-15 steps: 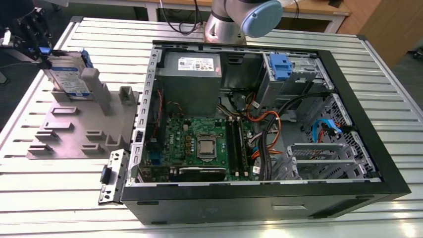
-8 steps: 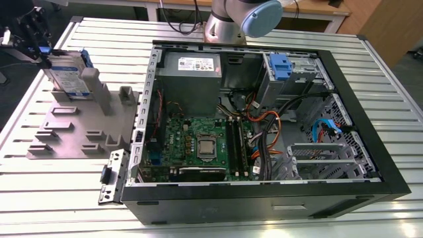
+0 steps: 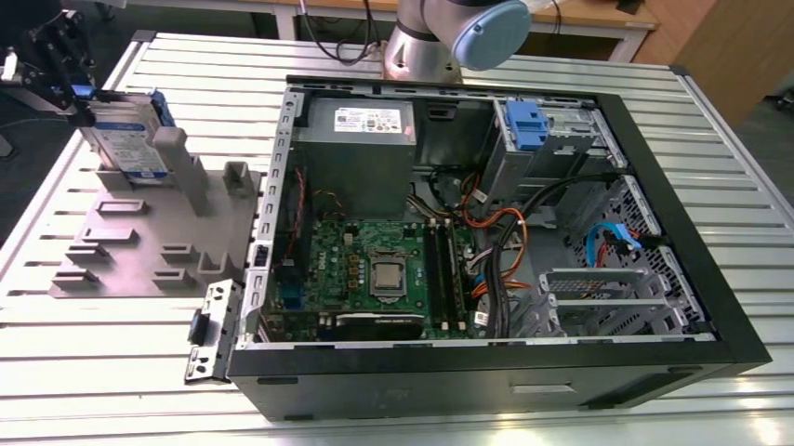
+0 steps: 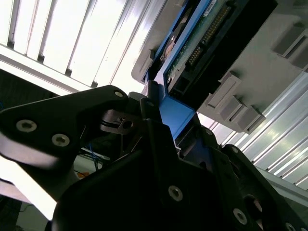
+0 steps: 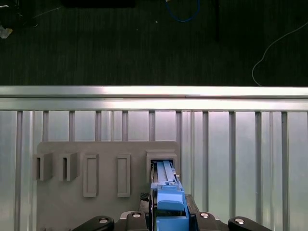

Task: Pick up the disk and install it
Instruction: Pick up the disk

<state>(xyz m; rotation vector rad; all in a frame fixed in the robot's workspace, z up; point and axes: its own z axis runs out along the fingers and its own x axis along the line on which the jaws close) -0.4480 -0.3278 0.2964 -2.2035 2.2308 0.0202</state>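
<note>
Honestly, the tool (image 5: 168, 214) grips the disk (image 3: 125, 139), but a crooked pull could jam it in the grey holder (image 3: 139, 253).

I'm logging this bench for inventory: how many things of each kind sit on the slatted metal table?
Open black metal computer case: 1
Grey plastic slotted holder: 1
Silver rectangular metal disk with blue plastic carrier frame, standing in the holder: 1
Small grey metal bracket beside the case: 1
Total: 4
</note>
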